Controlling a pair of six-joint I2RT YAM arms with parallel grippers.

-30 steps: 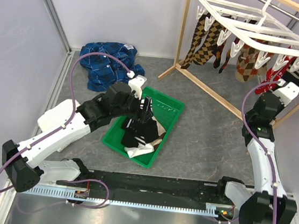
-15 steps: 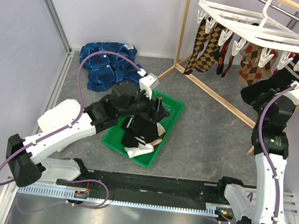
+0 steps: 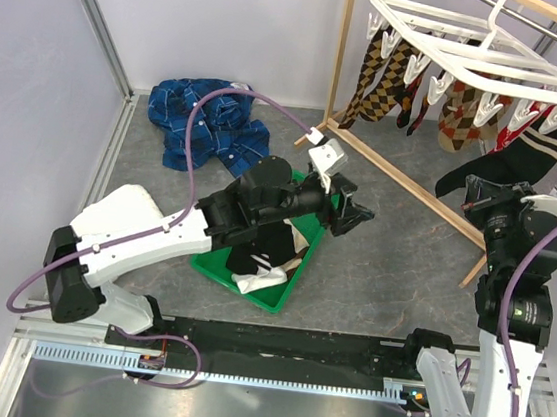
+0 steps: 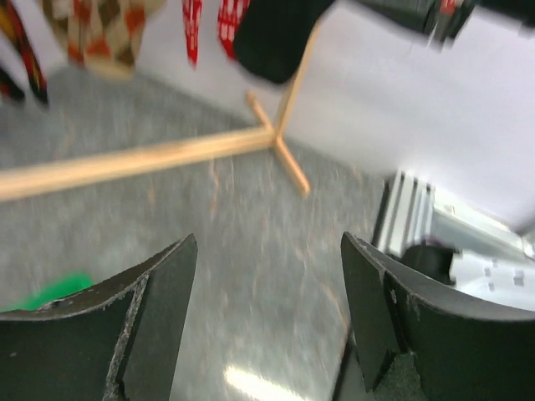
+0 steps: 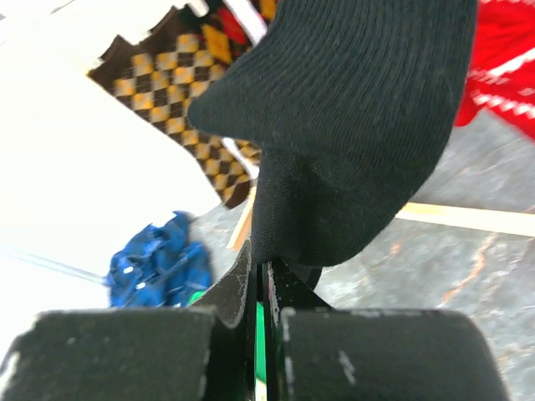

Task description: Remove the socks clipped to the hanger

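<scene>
Black knit first. Top view: the black sock (image 3: 499,171) runs taut from the hanger (image 3: 477,52) at back right down to the right gripper (image 3: 472,203), which is clamped on its lower end. The cuff looks still clipped, can't confirm. More socks hang in a row on the frame: argyle socks (image 3: 379,74), red sock (image 3: 502,143). The left gripper (image 3: 354,213) hangs between the green tray (image 3: 219,270) and the wooden stand (image 3: 403,177), empty.
- Risk: the pull is sideways, not down. The frame hangs from one hook, so it may swing or lift off the rail before the clip lets go.
- Risk: the left arm sits on the line from the sock to the tray, so the arms could clash on the carry.

Left wrist (blurred): left gripper (image 4: 267,309) has its jaws spread wide with nothing between them, only floor and the stand's foot (image 4: 150,159) beyond. The black sock (image 4: 276,33) is at the top edge, well apart.
- Risk: low here. It's a bystander unless it reaches for the same sock.

Right wrist: right gripper (image 5: 261,292) is pinched tight on a thin fold of the black sock (image 5: 351,125), and most of the fabric bulges above the fingers. Argyle socks (image 5: 175,83) and red sock (image 5: 501,67) are behind it, a blue cloth (image 5: 159,263) on the floor.
- Risk: shallow bite on stretchy knit. If the clip holds, the fold could slide out and snap back.
- Risk: neighbouring socks are close, so a hard tug might drag or tangle them.
</scene>
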